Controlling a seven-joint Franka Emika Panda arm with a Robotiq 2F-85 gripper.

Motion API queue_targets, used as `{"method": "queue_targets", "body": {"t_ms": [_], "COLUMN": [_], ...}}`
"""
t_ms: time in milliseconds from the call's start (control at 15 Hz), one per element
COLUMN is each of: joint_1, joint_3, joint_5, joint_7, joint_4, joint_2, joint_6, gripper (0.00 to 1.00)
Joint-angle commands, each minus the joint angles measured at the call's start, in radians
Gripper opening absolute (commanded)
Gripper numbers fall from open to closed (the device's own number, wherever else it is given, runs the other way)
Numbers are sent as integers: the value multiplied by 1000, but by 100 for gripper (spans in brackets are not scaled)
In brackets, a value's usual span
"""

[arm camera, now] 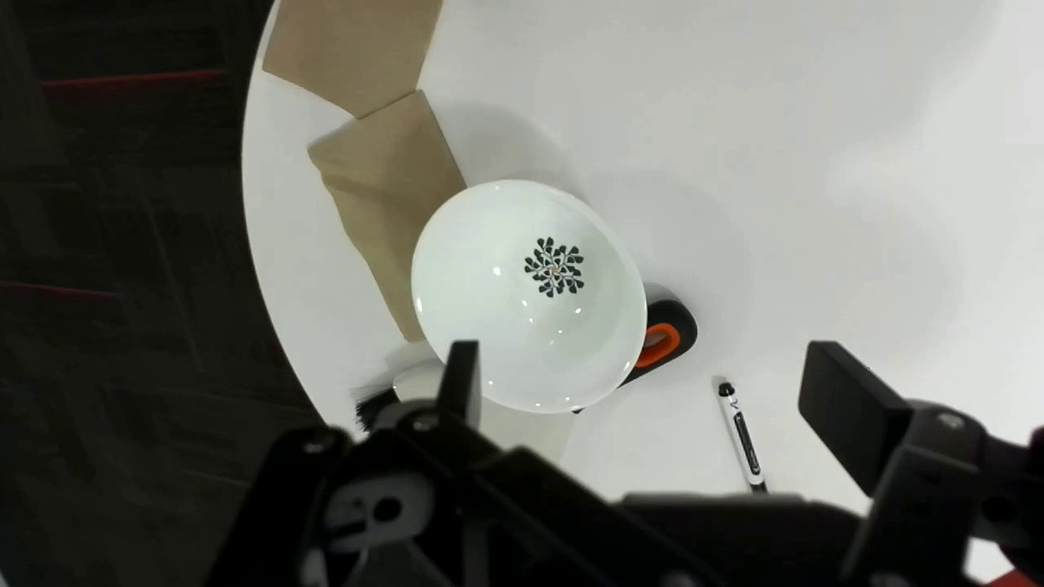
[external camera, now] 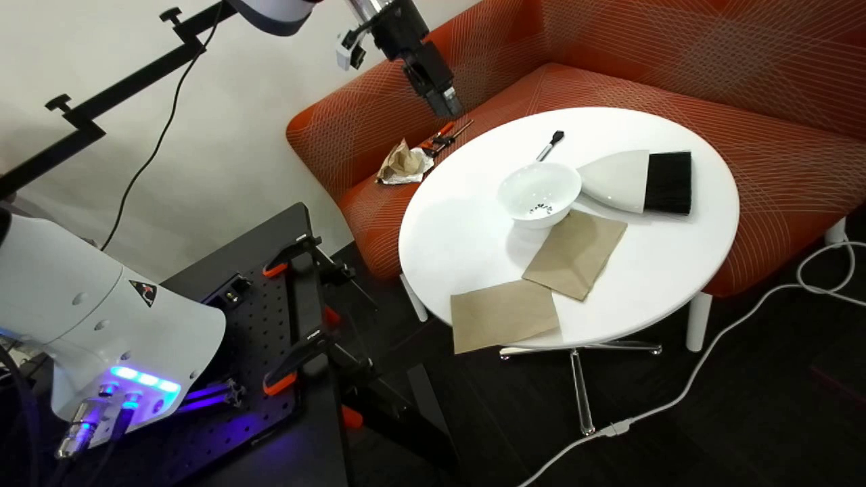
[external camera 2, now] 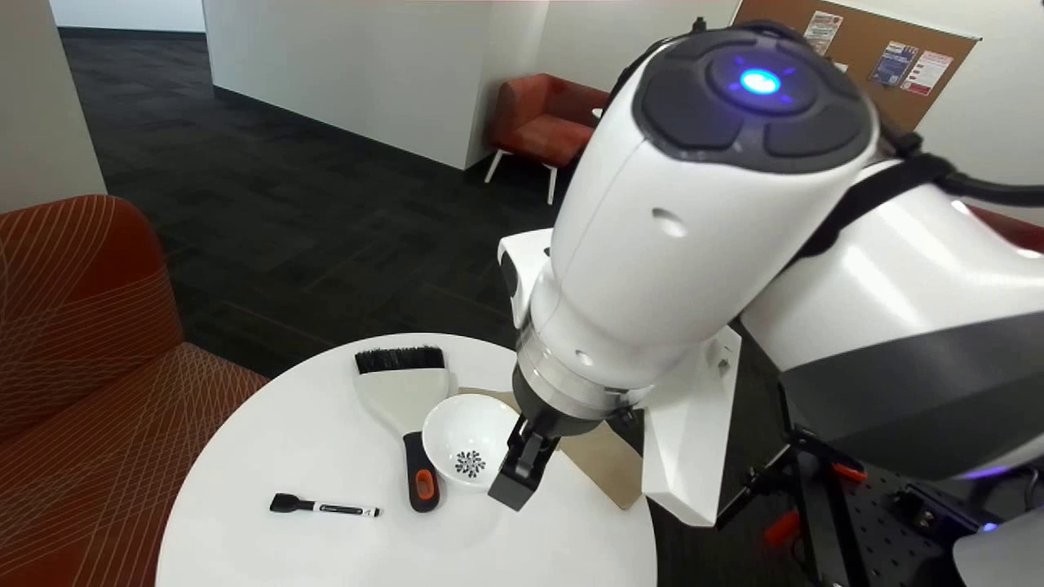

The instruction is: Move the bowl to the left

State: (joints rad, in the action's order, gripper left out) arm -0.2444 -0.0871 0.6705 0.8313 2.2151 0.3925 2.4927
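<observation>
Brush (external camera: 622,181) and napkin (external camera: 582,250) crowd the bowl (arm camera: 522,302), marker (arm camera: 744,440) nearby; end effector (arm camera: 652,387) gapes wide, empty.

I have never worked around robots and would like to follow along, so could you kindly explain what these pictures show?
The big white machine is a robot arm, ending in a black gripper that works like a pinching hand. Two pictures are taken from different places outside the robot; the third is taken from its wrist, looking down past the gripper's two fingers. On the round white table are a white bowl, two tan napkins, a wide brush with black bristles, and a marker pen. Nothing is held: the fingers stand wide apart, away from the bowl.
</observation>
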Motion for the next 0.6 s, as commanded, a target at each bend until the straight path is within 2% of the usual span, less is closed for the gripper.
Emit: {"method": "queue_targets", "body": {"t_ms": [0,533], "joint_1": [-30,-103], "joint_3": [53,159], "joint_5": [7,3], "joint_7": [1,-24], "joint_4": [-66,-150], "joint_2": [105,265], "joint_6": [82,176], "gripper": [100,100]}}
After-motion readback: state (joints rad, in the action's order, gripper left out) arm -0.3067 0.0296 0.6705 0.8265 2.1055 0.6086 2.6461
